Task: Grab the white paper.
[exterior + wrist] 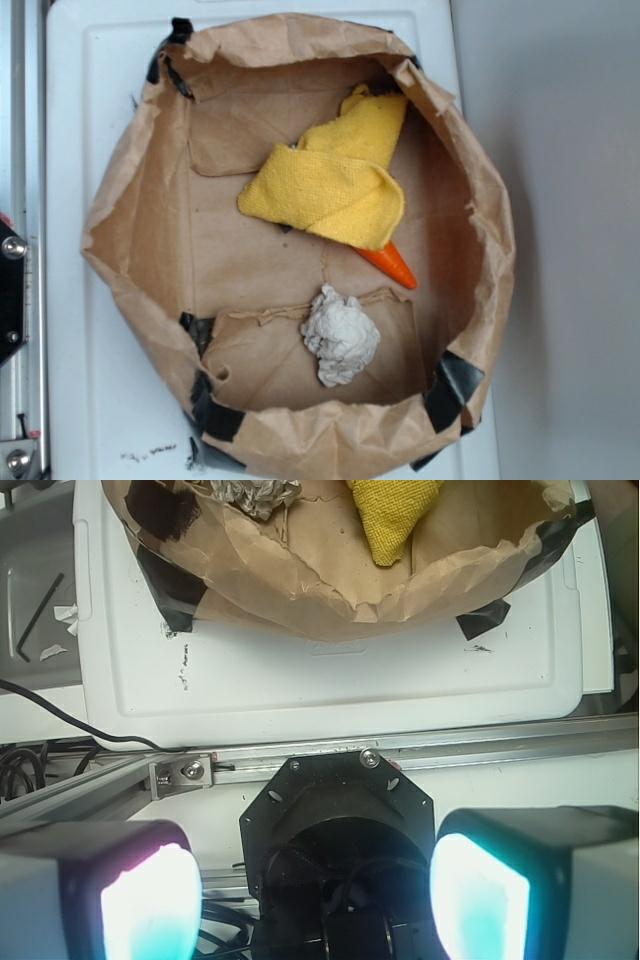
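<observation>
The white paper (340, 335) is a crumpled off-white ball lying on the floor of the brown paper bag (130, 200), near its front rim. In the wrist view only the lower part of the white paper (255, 495) shows at the top edge. My gripper (315, 890) is open, its two glowing pads (150, 905) wide apart with nothing between them. It hangs well outside the bag, over the robot's black base (335, 825), far from the paper. The gripper does not show in the exterior view.
A folded yellow cloth (335, 185) lies in the bag's middle, with an orange cone-shaped tip (392, 265) poking out from under it. The bag stands on a white tray (90, 400). An aluminium rail (480, 742) and black cables (60, 742) run between tray and base.
</observation>
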`<state>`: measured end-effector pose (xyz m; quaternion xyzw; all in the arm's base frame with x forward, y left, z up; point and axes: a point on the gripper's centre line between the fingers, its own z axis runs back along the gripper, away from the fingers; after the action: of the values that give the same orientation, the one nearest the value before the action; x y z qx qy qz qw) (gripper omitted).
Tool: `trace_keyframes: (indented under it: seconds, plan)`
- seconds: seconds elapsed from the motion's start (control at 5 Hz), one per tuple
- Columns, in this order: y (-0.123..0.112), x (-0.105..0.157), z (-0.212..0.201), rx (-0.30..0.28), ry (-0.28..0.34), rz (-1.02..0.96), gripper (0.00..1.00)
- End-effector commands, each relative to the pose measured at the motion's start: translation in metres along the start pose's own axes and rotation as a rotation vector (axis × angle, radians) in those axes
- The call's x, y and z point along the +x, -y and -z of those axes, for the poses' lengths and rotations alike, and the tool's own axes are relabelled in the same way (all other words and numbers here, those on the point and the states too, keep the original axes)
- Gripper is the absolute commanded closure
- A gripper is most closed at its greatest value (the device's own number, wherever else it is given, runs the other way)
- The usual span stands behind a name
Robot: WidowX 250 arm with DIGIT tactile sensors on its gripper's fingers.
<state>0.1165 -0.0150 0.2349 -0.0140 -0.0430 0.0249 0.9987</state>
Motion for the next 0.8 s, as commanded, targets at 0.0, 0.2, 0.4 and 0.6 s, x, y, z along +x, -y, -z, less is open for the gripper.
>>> trace_keyframes:
  seconds: [0.0, 0.2, 0.4, 0.6]
  plan:
    - [0.0, 0.0, 0.0, 0.0, 0.0, 0.0, 0.0]
    - [-0.001, 0.017, -0.009, -0.054, 0.059, -0.028, 0.0]
    - [0.022, 0.062, 0.023, -0.105, 0.121, -0.043, 0.0]
    - [0.03, 0.112, 0.041, -0.118, 0.179, -0.1, 0.0]
